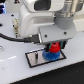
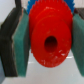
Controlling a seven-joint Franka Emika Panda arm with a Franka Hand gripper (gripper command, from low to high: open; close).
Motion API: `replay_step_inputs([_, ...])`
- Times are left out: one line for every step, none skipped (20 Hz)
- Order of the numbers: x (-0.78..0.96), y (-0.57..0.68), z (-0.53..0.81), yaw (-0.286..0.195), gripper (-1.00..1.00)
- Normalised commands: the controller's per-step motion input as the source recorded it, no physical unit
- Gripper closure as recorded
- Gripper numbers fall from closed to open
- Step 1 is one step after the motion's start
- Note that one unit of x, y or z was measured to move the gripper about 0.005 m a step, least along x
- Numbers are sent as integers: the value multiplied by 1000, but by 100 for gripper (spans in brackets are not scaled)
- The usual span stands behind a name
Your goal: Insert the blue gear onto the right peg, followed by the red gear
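My gripper [image 1: 54,48] hangs over the grey black-rimmed plate [image 1: 34,59] and is shut on the red gear [image 1: 54,48]. Just under the red gear, the wider blue gear [image 1: 51,56] lies on the plate towards the exterior view's right. In the wrist view the red gear [image 2: 50,35] fills the space between the two teal pads [image 2: 20,45], with its hub and centre hole facing the camera. A sliver of the blue gear [image 2: 34,4] shows behind it. The gears hide the right peg.
The plate lies on a white table [image 1: 15,70]. The arm's white body [image 1: 30,22] and a black cable [image 1: 12,37] are above and to the exterior view's left of the plate.
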Motion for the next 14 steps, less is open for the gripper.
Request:
replay_step_inputs([70,12,8,0,100])
replay_step_inputs([40,-13,-148,0,100])
replay_step_inputs([64,0,-117,0,100])
replay_step_inputs([77,8,-132,0,100])
replay_step_inputs([20,-13,-166,0,100])
replay_step_inputs([25,0,-158,0,100])
replay_step_inputs([0,0,263,0,100])
replay_step_inputs([0,-40,423,0,100])
replay_step_inputs([0,-100,474,0,100])
replay_step_inputs([0,-143,343,0,100])
replay_step_inputs([0,-100,194,0,100])
replay_step_inputs([39,6,-202,0,100])
replay_step_inputs([41,0,-199,0,100])
replay_step_inputs([18,-3,-34,0,100])
